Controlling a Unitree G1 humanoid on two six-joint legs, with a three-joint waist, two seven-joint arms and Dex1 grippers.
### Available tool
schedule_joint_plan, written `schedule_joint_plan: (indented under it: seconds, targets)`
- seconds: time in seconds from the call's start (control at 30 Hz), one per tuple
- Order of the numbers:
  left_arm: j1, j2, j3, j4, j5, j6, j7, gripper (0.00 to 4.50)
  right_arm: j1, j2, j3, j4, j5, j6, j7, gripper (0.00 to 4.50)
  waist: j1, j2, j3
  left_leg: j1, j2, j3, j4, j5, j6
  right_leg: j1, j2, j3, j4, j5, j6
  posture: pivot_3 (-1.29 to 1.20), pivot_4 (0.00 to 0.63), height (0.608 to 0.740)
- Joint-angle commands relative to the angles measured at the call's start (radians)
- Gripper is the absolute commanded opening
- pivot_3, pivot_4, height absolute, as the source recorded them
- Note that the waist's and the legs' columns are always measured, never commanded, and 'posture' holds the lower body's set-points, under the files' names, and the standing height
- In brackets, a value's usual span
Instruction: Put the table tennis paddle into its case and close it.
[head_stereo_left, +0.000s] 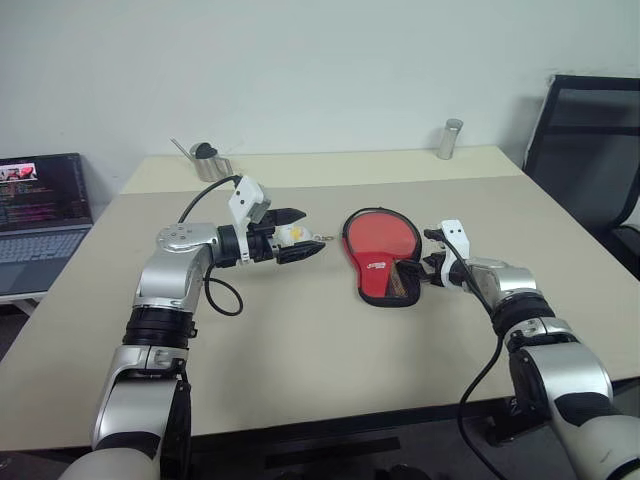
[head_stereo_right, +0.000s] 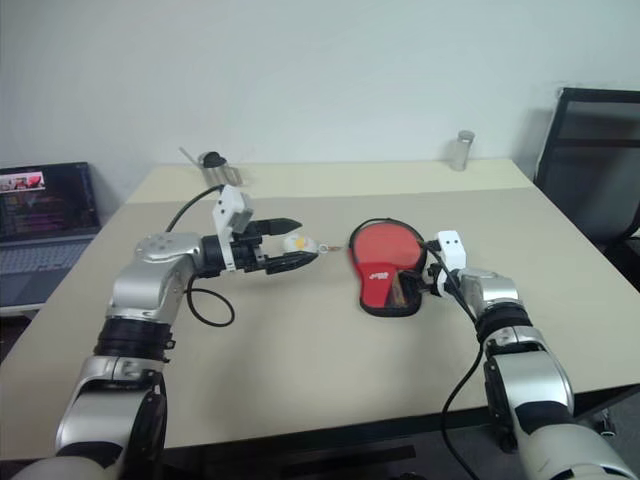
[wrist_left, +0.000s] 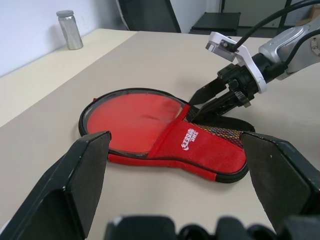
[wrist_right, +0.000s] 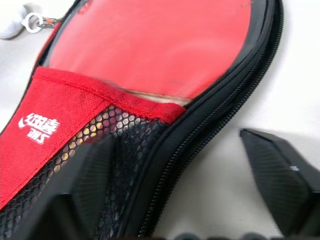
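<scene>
Lying flat near the middle of the table (head_stereo_left: 300, 350), the case (head_stereo_left: 379, 280) holds the table tennis paddle (head_stereo_left: 378, 237): the round red rubber face shows through a clear window inside the black zipper edging, while the lower part is tucked under a soft red fabric flap with a white logo and a black mesh pocket. The zip is undone around the round end. The case is paddle-shaped, soft and stitched; the rubber face looks smooth and matte, the mesh honeycombed.

Beside the case's narrow end, on the mesh side, the right gripper (head_stereo_left: 432, 268) has its black fingers parted, straddling the zipper edge, one finger over the mesh and the other over bare table. On the other side of the case, well apart from it, the left gripper (head_stereo_left: 300, 232) hangs above the table with fingers spread wide, holding nothing. Beyond the case, near the table's far edge, stands a small metal cylinder (head_stereo_left: 450, 139).
</scene>
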Motion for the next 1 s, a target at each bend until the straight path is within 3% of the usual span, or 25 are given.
schedule_joint_plan:
  seconds: [0.03,0.33,0.7,1.0]
  targets:
    - [-0.003,0.021,0.0,-0.048,-0.015,-0.012,0.002,4.5,0.0,0.018,-0.011,0.021,-0.005,0.012,0.009,2.83,0.0,0.0,0.0,0.0,0.0,0.0,0.0,0.0,0.0,0.0,0.0,0.0,0.0,0.0,0.0,0.0,0.15,0.74]
    - [0.07,0.075,0.006,-0.08,-0.031,-0.001,-0.045,4.5,-0.001,0.093,-0.051,0.01,0.015,0.078,0.025,0.11,-0.005,0.0,0.0,0.006,0.0,0.004,0.0,0.0,0.0,0.0,0.0,0.007,0.008,0.0,0.0,0.0,0.15,0.74]
    - [0.233,0.181,0.053,-0.195,-0.139,0.041,-0.129,4.5,0.023,0.21,-0.043,-0.226,0.082,0.283,0.101,0.02,-0.032,0.0,0.0,0.012,0.002,0.009,-0.002,0.0,0.0,0.0,0.002,0.017,0.011,-0.001,0.0,0.0,0.15,0.74]
    - [0.367,0.221,0.046,-0.349,-0.192,0.102,-0.149,4.5,0.22,0.216,0.013,-0.698,0.158,0.596,0.061,0.02,-0.02,0.0,0.0,0.01,0.001,0.009,-0.002,0.0,0.0,-0.001,0.0,0.017,0.01,-0.001,0.001,0.0,0.15,0.74]
